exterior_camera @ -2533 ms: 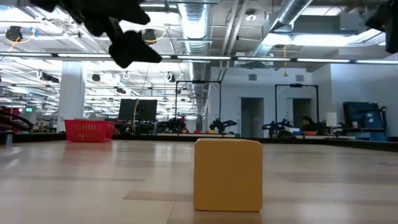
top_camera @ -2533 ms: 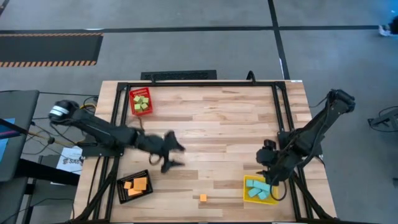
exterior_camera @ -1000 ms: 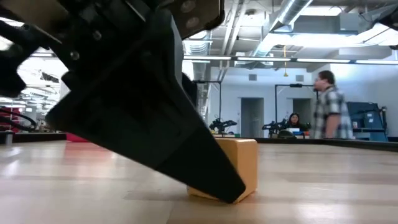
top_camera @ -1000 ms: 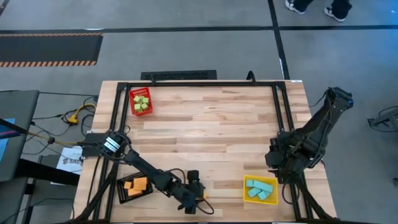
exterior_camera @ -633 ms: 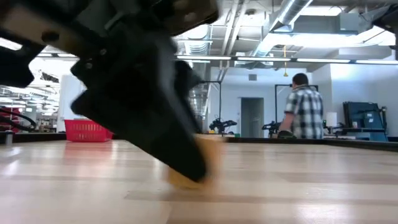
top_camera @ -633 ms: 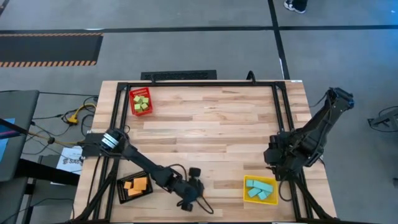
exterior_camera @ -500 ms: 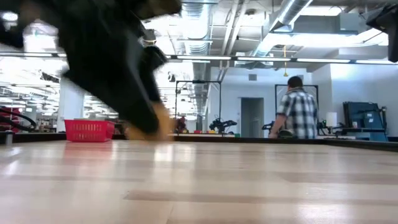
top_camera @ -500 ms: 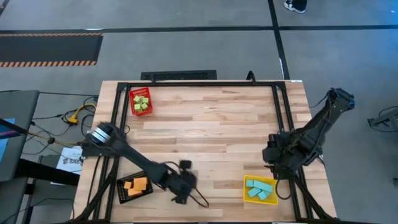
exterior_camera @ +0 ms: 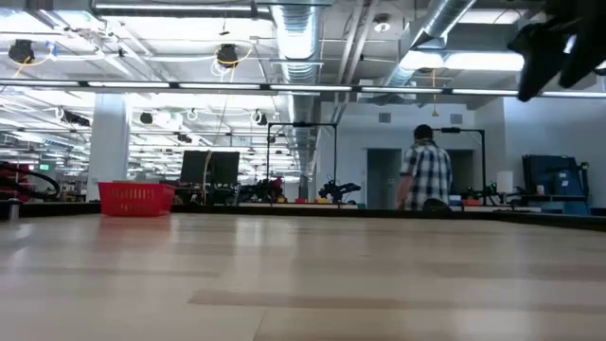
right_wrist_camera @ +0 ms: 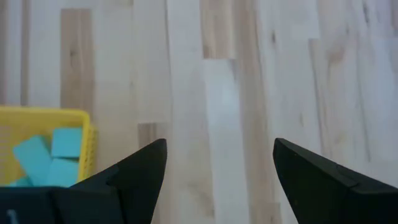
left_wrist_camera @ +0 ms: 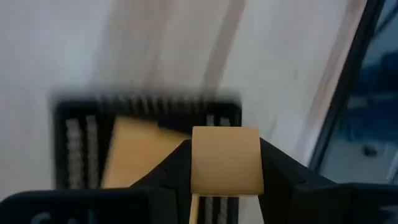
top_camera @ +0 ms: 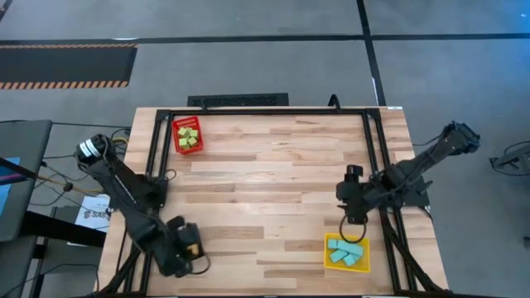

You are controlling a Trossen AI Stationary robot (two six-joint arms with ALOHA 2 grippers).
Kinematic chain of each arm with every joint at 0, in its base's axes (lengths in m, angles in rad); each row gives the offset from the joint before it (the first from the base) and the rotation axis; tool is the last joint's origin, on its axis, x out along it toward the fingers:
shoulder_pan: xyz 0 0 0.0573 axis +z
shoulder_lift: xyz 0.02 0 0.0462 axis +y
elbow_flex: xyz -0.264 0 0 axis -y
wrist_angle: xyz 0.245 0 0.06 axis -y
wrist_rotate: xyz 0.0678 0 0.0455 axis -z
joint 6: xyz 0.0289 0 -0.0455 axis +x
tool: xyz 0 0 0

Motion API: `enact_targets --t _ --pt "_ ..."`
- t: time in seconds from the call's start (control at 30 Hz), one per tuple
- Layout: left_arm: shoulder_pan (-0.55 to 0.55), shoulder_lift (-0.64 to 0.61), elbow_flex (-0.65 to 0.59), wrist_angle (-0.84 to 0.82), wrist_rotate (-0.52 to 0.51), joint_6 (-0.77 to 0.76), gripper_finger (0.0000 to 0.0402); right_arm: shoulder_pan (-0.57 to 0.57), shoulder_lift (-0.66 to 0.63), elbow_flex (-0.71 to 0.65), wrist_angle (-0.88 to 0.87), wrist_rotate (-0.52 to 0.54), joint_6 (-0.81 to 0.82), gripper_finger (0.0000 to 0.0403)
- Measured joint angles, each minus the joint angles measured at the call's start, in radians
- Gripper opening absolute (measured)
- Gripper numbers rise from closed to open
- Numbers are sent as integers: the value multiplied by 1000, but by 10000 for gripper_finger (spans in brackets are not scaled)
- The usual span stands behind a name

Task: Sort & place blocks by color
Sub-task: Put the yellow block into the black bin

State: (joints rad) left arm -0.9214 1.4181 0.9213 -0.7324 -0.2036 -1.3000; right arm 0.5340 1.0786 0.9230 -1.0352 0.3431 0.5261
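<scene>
My left gripper [left_wrist_camera: 225, 180] pinched an orange block [left_wrist_camera: 225, 160] between its fingers, poised over the black bin [left_wrist_camera: 74, 134] at the table's near left corner. My right gripper [right_wrist_camera: 221, 165] hung wide open beside the yellow bin [top_camera: 330, 241] of cyan blocks [right_wrist_camera: 48, 154].

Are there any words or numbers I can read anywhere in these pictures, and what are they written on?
None can be read for sure.
The white sheet beside the table's left edge, in the high view, carries dark print starting with something like "SA", but it is too small and partly hidden by the left arm.
The blocks, such as the orange block in the left gripper, and the three bins show no writing.
</scene>
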Motion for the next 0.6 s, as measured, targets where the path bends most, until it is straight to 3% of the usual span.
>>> enact_targets --t 0.13,0.3,0.53,0.6 --pt "-51 8 -34 -6 106 -65 101 -48 0 0 37 -1 -73 312" --pt "-56 7 -40 -62 117 -92 101 -98 0 0 44 -17 -91 312" --pt "-56 7 -39 -77 136 -17 103 -151 0 0 49 -30 -112 312" --pt "-56 7 -39 -96 137 -5 131 -166 0 0 55 -30 -116 312"
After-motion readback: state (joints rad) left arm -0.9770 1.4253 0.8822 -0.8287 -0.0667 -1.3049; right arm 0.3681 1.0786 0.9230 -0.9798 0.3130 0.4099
